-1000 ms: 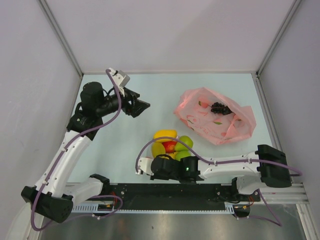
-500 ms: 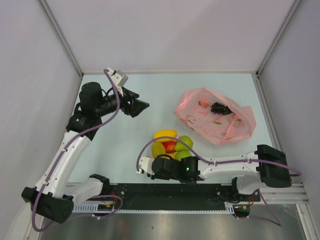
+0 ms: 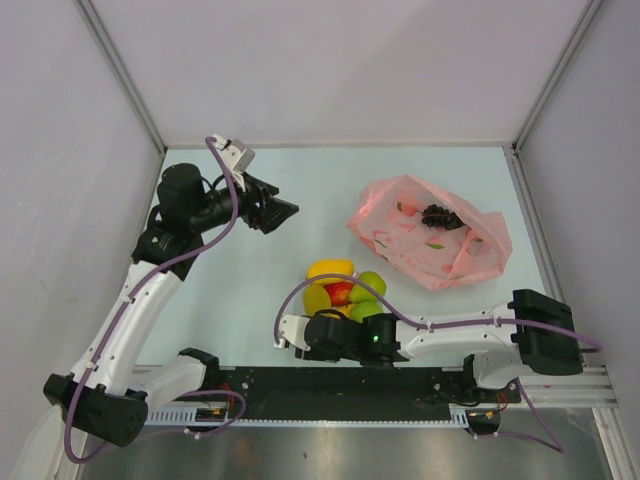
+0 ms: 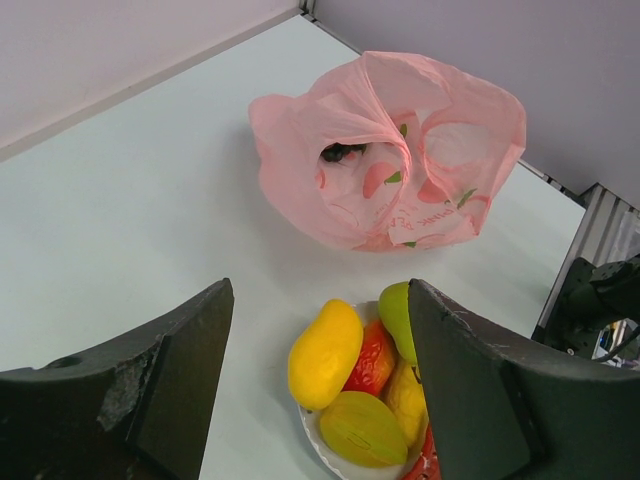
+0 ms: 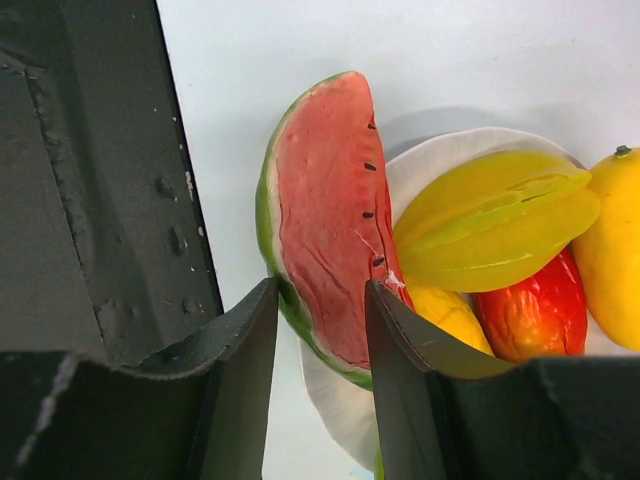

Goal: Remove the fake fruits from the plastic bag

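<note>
Pale tabletop is carrying a thin, crinkly pink plastic bag at upper right, a glossy dark purple grape bunch lying in its mouth. Left gripper is hovering spread and empty; right gripper is standing parted astride a red watermelon slice. Light, hard, knobbly grapes are likely inviting a pinch across the bunch; flimsy film may be clinging.

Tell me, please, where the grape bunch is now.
In the top view, the grape bunch lies inside the pink bag, right of centre, beyond the bowl of fruit.
</note>
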Available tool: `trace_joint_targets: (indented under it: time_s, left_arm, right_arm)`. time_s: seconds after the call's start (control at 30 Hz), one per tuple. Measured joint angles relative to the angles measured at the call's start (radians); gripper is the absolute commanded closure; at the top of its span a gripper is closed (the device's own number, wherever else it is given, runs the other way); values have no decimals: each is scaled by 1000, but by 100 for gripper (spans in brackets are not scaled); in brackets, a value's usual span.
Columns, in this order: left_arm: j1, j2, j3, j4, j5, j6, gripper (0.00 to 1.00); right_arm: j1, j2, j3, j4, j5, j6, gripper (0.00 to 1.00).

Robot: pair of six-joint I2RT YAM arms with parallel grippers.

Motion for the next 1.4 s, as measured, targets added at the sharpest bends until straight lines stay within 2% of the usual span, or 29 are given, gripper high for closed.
trace_joint_targets:
  time_s: [0.13,0.2,0.33,0.37,0.47,0.8,0.83,0.93,1.03,1.2,1.4]
  left_arm:
    - [0,4,0,2,9,-1,25]
    - [0,7,0,3,10,-2,25]
    - [1,10,0,5,10,-6,25]
    - [1,10,0,5,10,-7,25]
    - [1,11,0,5,11,-7,25]
    - [1,15,0,5,14,-8,25]
    - [1,15,0,5,14,-8,25]
    - [1,15,0,5,14,-8,25]
    - [1,15,1,4,16,-8,25]
    - [1,15,8,-4,18,-8,25]
    - [2,10,8,-4,18,-8,25]
  right_arm:
    - [0,0,-5,5,-24,-12,57]
    - [0,0,-11,6,-45,-23,68]
    - [2,0,-17,16,-89,-55,81]
    - [5,0,-17,19,-98,-60,88]
    - [11,0,-23,29,-128,-85,100]
    - [21,-15,-39,29,-159,-105,100]
    - [23,-22,-39,29,-158,-107,83]
    - [29,-39,-39,33,-146,-109,53]
    - [36,-41,-39,47,-135,-105,42]
    - [96,-22,-39,72,-109,-85,37]
    - [107,-2,-31,94,-12,-27,43]
